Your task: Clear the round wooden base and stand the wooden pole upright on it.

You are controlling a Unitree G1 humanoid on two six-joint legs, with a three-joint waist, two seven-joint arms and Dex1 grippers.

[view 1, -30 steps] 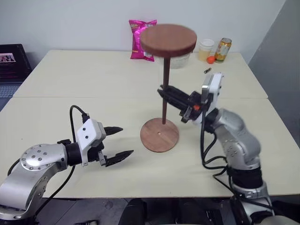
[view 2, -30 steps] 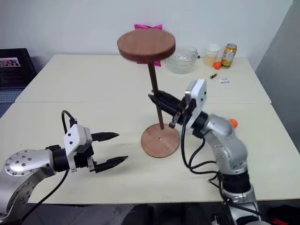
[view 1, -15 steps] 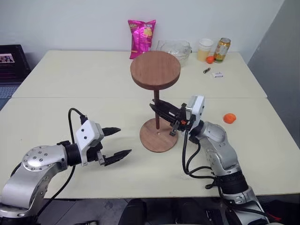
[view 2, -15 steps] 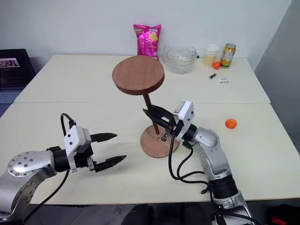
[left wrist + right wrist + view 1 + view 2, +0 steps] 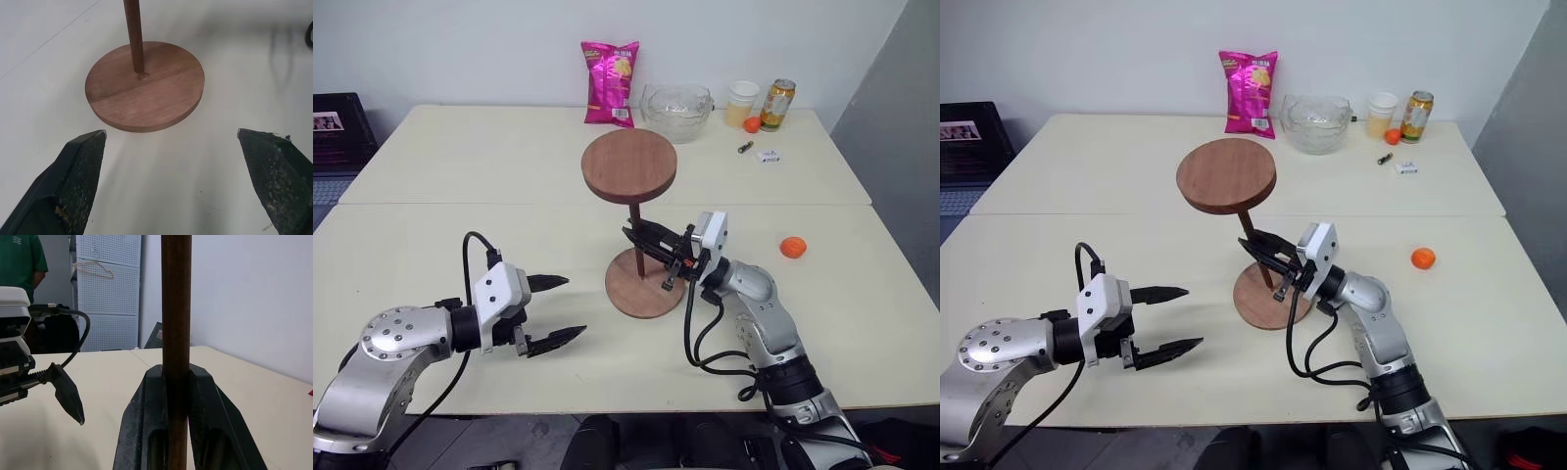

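Two tools (image 5: pixel 639 238) (image 5: pixel 558 310); one pole (image 5: pixel 635 223); one base (image 5: pixel 644 284)

My work surface: two pale cream tables (image 5: pixel 431 157) pushed together, seam running across mid-frame. On them: round wooden base (image 5: pixel 644 284) at centre; pink snack bag (image 5: pixel 610 82), glass bowl (image 5: pixel 675 100), plastic cup (image 5: pixel 741 103) and drink can (image 5: pixel 778 104) along the upper edge; an orange ball (image 5: pixel 791 247) at right.

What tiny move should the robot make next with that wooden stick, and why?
Probably ease it into the centre hole, then let go. The right gripper is shut on the long dark-brown wooden pole, whose foot is just beside the centre hole of the flat round reddish-brown wooden base. The left gripper waits open, apart.
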